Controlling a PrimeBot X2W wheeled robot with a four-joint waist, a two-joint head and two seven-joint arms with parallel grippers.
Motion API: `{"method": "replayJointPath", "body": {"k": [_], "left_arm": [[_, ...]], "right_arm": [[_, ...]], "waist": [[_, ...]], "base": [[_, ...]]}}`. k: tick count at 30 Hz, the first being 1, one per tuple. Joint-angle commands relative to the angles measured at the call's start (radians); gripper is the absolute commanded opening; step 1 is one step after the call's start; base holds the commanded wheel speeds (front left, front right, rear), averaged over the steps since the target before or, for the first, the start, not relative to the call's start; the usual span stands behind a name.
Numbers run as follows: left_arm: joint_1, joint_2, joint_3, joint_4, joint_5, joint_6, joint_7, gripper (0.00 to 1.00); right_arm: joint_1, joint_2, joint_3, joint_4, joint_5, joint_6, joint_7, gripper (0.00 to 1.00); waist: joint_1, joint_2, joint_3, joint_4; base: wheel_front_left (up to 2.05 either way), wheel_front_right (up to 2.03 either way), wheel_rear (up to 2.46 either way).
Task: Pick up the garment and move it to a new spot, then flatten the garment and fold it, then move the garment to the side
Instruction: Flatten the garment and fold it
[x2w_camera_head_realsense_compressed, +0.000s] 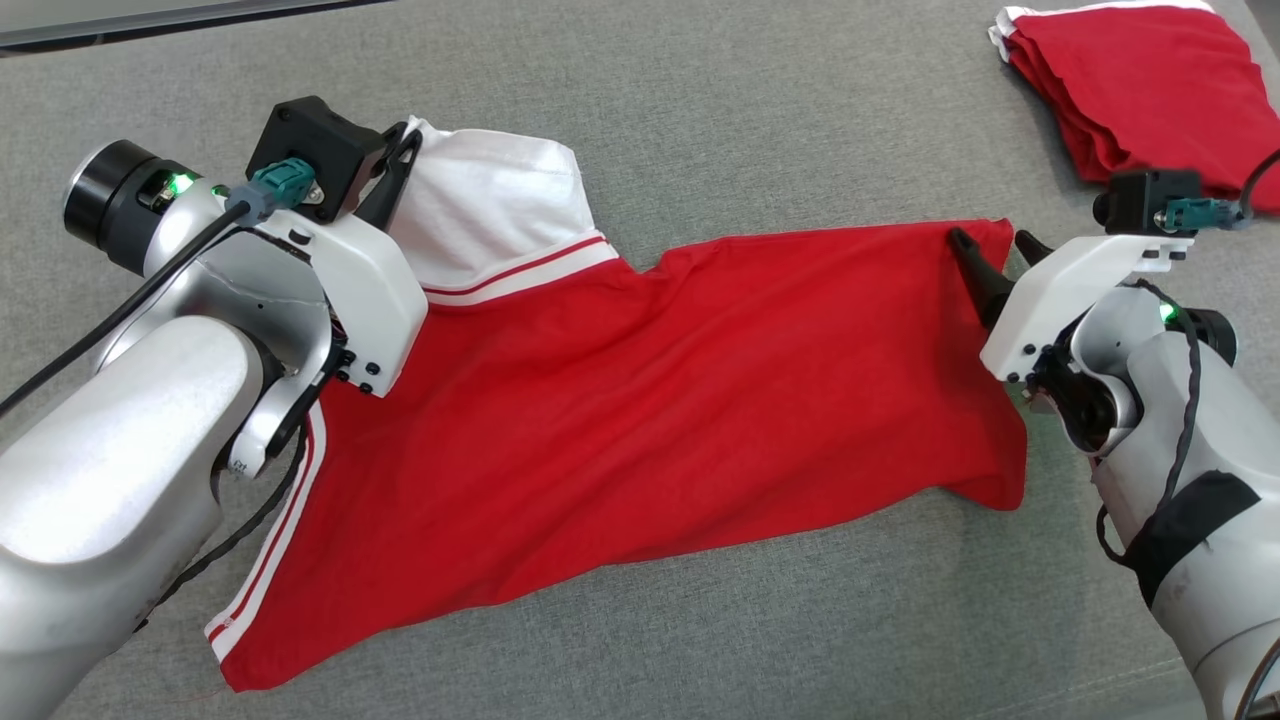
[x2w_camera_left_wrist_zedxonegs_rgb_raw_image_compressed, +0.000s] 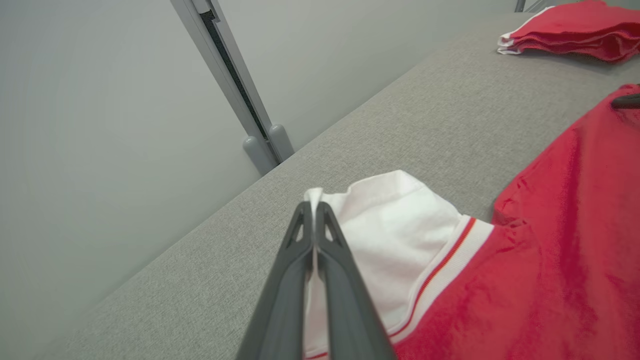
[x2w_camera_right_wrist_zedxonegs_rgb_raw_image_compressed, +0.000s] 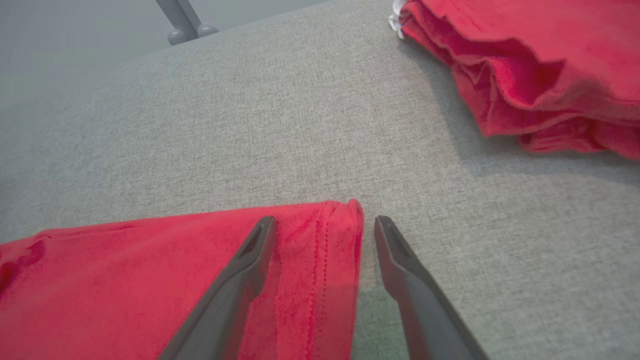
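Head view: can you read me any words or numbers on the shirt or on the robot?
On the red and white shirt: no words or numbers, only stripes.
On the folded red pile: no text that can be seen.
On the left arm's wrist ring: a tiny dark mark, too small to read.
Nothing here can be read as a word or a number.

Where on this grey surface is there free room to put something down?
Two bare patches: the far strip of the grey surface, between the white sleeve and the red stack; and the near strip, on the robot's side of the garment. Crowded: the middle, under the garment, and the far right corner.
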Motion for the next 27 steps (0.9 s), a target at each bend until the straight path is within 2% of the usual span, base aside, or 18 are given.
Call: {"method": "replayJointPath", "body": {"k": [1,4,5,6,7,8,10,11,17,21,27], "left_arm": [[0.01,0.008,0.0,-0.004,0.006,0.008,0.004,0.0],[0.008,0.009,-0.003,-0.009,0.007,0.01,0.004,0.0],[0.008,0.01,-0.003,-0.009,0.006,0.01,0.005,0.0],[0.007,0.011,-0.003,-0.01,0.006,0.01,0.004,0.0],[0.005,0.012,-0.003,-0.011,0.006,0.011,0.004,0.0],[0.005,0.013,-0.002,-0.009,0.005,0.012,0.004,0.0],[0.003,0.014,-0.002,-0.006,0.004,0.011,0.004,0.0],[0.001,0.015,-0.001,-0.004,0.003,0.011,0.003,0.0],[-0.009,0.015,0.008,0.006,-0.001,0.011,-0.012,0.0],[-0.045,0.031,0.05,0.002,0.012,0.028,-0.073,0.0],[-0.154,0.055,0.12,0.003,0.033,0.034,-0.128,0.0]], "right_arm": [[-0.017,-0.008,0.007,0.011,0.008,-0.002,-0.002,1.0],[-0.034,-0.006,0.016,0.03,0.023,-0.002,0.007,1.0],[-0.04,-0.008,0.019,0.036,0.027,-0.002,0.009,0.88],[-0.046,-0.009,0.023,0.041,0.03,-0.002,0.007,0.71],[-0.052,-0.01,0.027,0.046,0.035,-0.002,0.005,0.47],[-0.056,-0.009,0.03,0.05,0.039,-0.002,0.002,0.39],[-0.064,-0.007,0.037,0.052,0.048,-0.002,-0.003,0.05],[-0.066,-0.007,0.041,0.054,0.053,-0.002,-0.006,0.0],[-0.084,-0.021,0.058,0.044,0.076,-0.002,-0.028,0.0],[-0.105,-0.028,0.064,0.006,0.103,-0.002,-0.082,0.0],[-0.177,-0.082,0.058,-0.079,0.161,-0.002,-0.148,0.0]], "waist": [[0.0,0.0,0.003,0.004],[0.0,0.0,0.008,0.01],[0.0,0.0,0.01,0.011],[0.0,0.0,0.011,0.012],[0.0,0.0,0.013,0.013],[0.0,0.0,0.014,0.013],[0.0,0.0,0.015,0.014],[0.0,0.0,0.016,0.014],[0.0,0.0,0.01,0.017],[0.0,0.0,0.006,0.015],[0.0,0.0,0.022,0.034]], "base": [[0.0,0.0,0.0],[0.0,0.0,0.0],[0.0,0.0,0.0],[0.0,0.0,0.0],[0.0,0.0,0.0],[0.0,0.0,0.0],[0.0,0.0,0.0],[0.0,0.0,0.0],[0.0,0.0,0.0],[0.0,0.0,0.0],[0.0,0.0,0.0]]}}
